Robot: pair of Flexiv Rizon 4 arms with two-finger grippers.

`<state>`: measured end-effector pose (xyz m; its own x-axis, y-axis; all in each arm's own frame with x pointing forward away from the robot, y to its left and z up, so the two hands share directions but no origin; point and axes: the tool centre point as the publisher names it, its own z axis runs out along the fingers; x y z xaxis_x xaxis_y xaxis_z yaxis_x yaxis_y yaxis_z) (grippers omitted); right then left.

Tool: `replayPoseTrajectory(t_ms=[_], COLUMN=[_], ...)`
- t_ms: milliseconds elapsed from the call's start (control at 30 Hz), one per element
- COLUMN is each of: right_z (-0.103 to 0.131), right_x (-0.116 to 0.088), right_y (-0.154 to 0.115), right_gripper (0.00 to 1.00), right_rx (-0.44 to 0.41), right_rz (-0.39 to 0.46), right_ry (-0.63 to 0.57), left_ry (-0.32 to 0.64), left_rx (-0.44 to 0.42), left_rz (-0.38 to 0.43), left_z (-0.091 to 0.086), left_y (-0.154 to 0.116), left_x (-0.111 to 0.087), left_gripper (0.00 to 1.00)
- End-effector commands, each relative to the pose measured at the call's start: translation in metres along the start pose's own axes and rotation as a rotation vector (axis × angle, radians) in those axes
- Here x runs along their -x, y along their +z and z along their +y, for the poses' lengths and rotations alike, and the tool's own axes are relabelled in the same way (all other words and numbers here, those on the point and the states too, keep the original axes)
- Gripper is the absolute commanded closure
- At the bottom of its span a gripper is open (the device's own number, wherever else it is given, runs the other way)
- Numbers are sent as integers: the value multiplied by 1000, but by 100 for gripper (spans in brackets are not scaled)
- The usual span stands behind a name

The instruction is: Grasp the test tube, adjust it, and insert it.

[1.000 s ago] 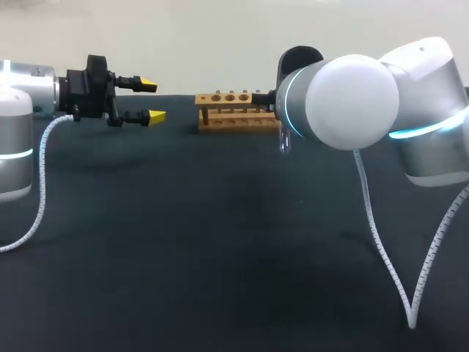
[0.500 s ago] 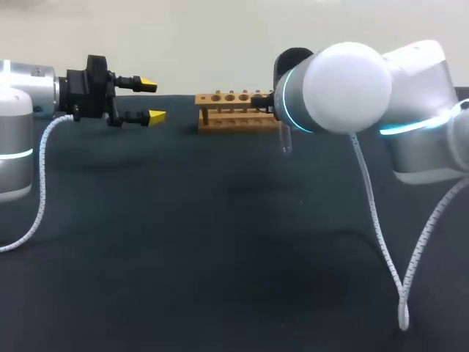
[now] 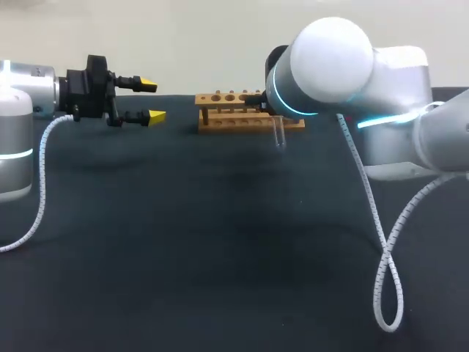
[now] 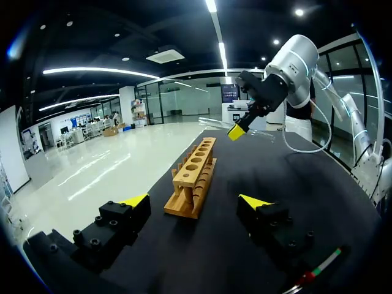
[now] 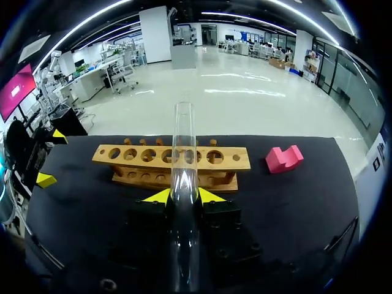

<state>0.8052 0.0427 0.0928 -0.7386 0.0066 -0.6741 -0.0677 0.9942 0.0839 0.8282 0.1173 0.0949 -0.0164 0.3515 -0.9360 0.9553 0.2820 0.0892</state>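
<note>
Test tube (image 5: 184,141) clamped in right pincer (image 5: 184,196), jutting ahead toward wooden rack (image 5: 236,159)

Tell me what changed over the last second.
The right arm swung its elbow up and leftward, carrying the test tube slightly toward the rack; the right gripper stayed shut on it. The left gripper stayed open and still; the rack did not move.

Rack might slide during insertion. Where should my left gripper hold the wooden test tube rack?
Probably take the wooden rack by its near end, coming straight ahead from the left gripper. That narrow end faces its open fingers, away from the right gripper holding the test tube.
</note>
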Motion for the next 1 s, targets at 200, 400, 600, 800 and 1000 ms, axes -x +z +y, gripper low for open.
replayPoseTrajectory(t_ms=[200,400,600,800,1000], right_z=[3,2,1,1,1], right_x=[3,1,-3,-7,-12], right_y=[19,26,34,40,44], right_gripper=[100,100,100,100,100], right_rx=[-8,-14,-21,-18,-17], right_rz=[45,75,108,131,159], right_ry=[8,16,23,28,32], left_ry=[4,4,4,4,4], left_rx=[5,5,5,5,5], left_rz=[-5,-5,-5,-5,-5], left_z=[-2,-2,-2,-2,-2], left_y=[-1,-1,-1,-1,-1], left_x=[-1,-1,-1,-1,-1], left_gripper=[0,0,0,0,0])
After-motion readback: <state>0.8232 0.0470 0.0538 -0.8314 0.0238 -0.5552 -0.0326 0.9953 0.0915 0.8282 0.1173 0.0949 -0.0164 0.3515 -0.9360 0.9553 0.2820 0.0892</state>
